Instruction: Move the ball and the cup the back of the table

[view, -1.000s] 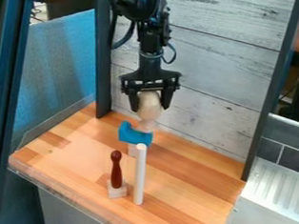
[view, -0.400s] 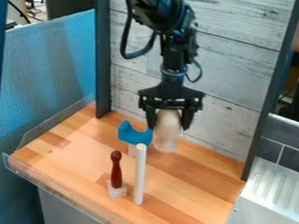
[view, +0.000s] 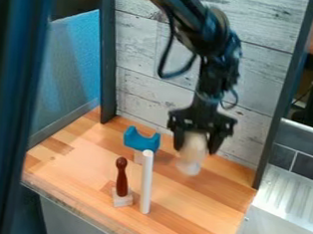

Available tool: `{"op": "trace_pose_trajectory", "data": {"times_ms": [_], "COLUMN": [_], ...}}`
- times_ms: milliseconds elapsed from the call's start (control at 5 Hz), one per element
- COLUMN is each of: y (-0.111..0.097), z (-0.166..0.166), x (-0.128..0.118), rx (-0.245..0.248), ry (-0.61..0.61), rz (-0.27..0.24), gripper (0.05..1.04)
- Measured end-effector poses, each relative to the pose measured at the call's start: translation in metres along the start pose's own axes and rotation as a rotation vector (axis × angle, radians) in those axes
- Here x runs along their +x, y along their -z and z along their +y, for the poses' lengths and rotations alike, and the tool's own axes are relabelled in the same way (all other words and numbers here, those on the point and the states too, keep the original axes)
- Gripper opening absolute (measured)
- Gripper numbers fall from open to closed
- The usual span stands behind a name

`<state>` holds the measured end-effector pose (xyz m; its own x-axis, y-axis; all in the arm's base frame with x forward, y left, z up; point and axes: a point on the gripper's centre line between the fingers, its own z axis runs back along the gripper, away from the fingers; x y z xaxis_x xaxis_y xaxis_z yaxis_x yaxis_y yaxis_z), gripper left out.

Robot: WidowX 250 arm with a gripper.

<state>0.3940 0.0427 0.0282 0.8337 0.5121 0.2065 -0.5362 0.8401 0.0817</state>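
While the black arm (view: 214, 67) reaches into the view from the top edge, its pincer (view: 196, 147) hangs over the back part of the wooden bench (view: 200, 211), right of the middle in the camera view. The pincer is closed around the pale ball (view: 195, 141), one finger on either side of it. Below the ball is the cup (view: 188, 167), pale and solid, its lower end pointing down at the bench. The pair is blurred, and whether the cup touches the wood or hangs just above it cannot be told.

To the left of the ball and cup in the view, a blue cradle (view: 141, 140) with a dipped top sits on a pale block (view: 138, 157). Nearer the front, a dark red-brown peg (view: 121, 177) with a rounded knob stands upright in a small whitish base (view: 122, 200). Just beside it, on its right, a slim white rod (view: 146, 183) stands upright, its top overlapping the pale block in the view.

Behind the bench rises a wall of weathered whitish planks (view: 142, 43), with a dark post (view: 107, 61) on the left and another on the right. A ribbed white surface (view: 289, 197) lies beyond the bench's right side, below dark grey tiles (view: 307, 143).
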Motion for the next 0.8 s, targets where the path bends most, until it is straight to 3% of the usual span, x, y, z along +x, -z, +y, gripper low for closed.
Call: {"op": "trace_pose_trajectory", "data": {"times_ms": [400,600,800], "y": [0.024,0.030,0.037], "z": [-0.020,-0.023,-0.015], "x": [0.035,0.046,0.048], "rx": [0.044,0.041,-0.008], "ry": [-0.063,-0.082,-0.107], "rz": [0.018,0.022,0.046], "gripper": [0.892,0.892,0.943]}}
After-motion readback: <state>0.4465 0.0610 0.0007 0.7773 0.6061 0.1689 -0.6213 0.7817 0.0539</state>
